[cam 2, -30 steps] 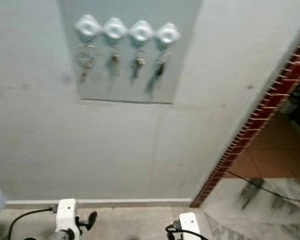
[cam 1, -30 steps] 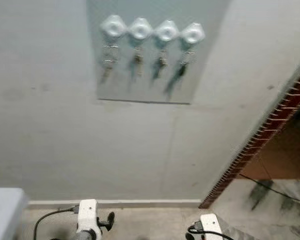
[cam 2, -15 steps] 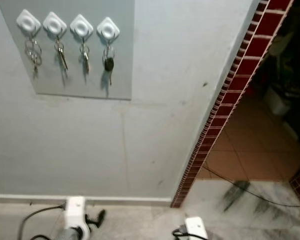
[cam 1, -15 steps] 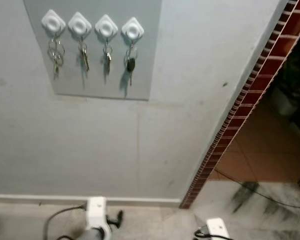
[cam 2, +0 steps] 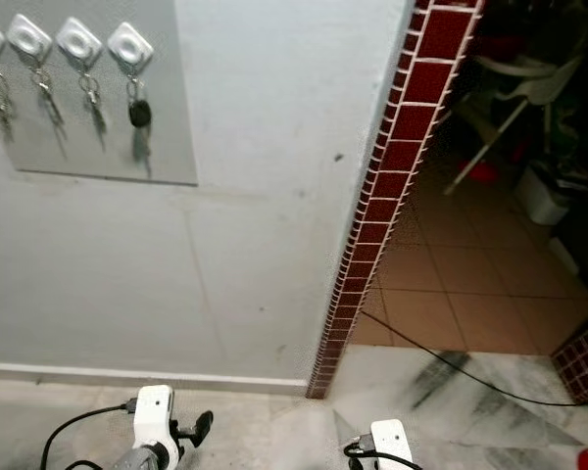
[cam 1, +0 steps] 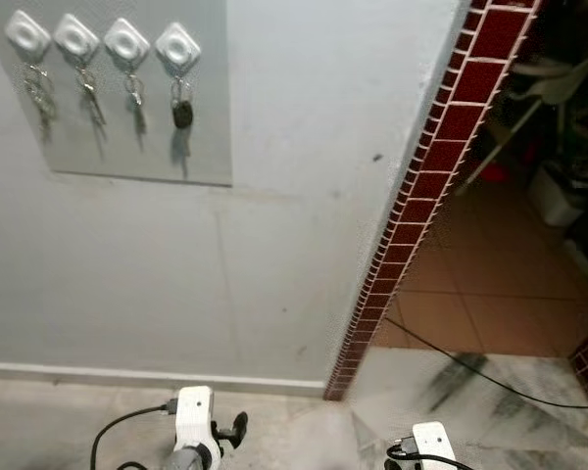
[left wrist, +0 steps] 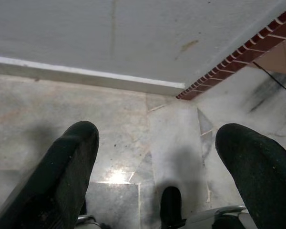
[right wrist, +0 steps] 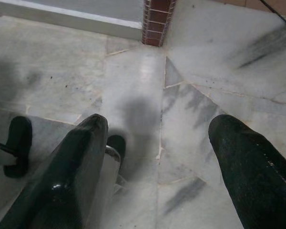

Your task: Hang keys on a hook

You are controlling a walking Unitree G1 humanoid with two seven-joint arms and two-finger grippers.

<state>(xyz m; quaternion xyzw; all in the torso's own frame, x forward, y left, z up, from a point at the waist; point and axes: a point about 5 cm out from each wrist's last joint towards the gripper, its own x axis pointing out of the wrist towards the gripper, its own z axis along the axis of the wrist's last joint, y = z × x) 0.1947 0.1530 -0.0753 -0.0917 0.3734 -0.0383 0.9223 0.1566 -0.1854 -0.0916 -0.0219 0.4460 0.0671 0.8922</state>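
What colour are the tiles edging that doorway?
Dark red tile edging with pale grout, clearest in the right eye view.

— What's different from a second ago on my head cameras?

— My view has swung right. The grey board (cam 1: pixel 127 108) with its four white hooks (cam 1: pixel 178 44) and the keys (cam 1: pixel 181 113) sat near twelve o'clock; now it's up at ten or eleven o'clock. That's the camera turning, not the board.

— Anything new?

— The red brick edge (cam 1: pixel 421 186) now runs through the middle, and more of the tiled room (cam 1: pixel 490 284) shows at two o'clock.
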